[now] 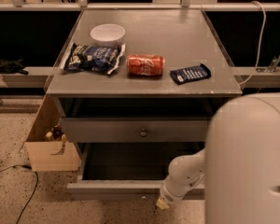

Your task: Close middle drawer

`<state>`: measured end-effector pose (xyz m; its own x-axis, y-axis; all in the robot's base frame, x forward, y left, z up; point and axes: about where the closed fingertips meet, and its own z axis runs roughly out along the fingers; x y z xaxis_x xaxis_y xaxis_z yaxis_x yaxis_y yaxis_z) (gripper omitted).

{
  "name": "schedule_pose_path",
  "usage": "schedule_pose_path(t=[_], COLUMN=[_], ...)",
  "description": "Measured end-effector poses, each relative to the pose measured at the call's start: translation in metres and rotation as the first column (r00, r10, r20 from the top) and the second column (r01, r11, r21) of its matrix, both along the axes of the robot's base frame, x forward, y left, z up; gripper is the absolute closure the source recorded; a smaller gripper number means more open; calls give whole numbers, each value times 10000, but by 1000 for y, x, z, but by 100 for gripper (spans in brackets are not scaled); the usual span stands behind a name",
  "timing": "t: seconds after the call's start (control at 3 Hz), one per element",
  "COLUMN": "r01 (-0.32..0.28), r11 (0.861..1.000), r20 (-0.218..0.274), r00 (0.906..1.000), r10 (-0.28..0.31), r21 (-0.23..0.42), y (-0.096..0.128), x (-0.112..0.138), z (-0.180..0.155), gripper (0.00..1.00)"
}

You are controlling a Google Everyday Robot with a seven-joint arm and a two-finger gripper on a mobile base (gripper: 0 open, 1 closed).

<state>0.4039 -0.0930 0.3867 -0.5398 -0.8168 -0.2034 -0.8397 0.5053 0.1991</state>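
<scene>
The middle drawer is pulled far out of the grey cabinet, and its deep dark box is open to view. Its flat front faces me near the floor. Above it sits the uppermost drawer with a small round knob, nearly flush with the cabinet. The lowest drawer is hidden under the open one. My gripper is at the end of the white arm, right at the middle drawer's front, a little right of its centre.
On the cabinet top lie a white bowl, a chip bag, a red can on its side and a blue packet. A cardboard box stands on the floor to the left. My white body blocks the lower right.
</scene>
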Motion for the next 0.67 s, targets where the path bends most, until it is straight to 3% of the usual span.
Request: schedule_pose_path(t=[0.33, 0.67], r01=[-195, -195], r11=[9993, 9993], r20=[203, 203], r00=[9996, 9996], r10=[202, 202], r21=[-319, -319], y=[6, 6], x=[13, 13], z=[0, 0], gripper=[94, 93])
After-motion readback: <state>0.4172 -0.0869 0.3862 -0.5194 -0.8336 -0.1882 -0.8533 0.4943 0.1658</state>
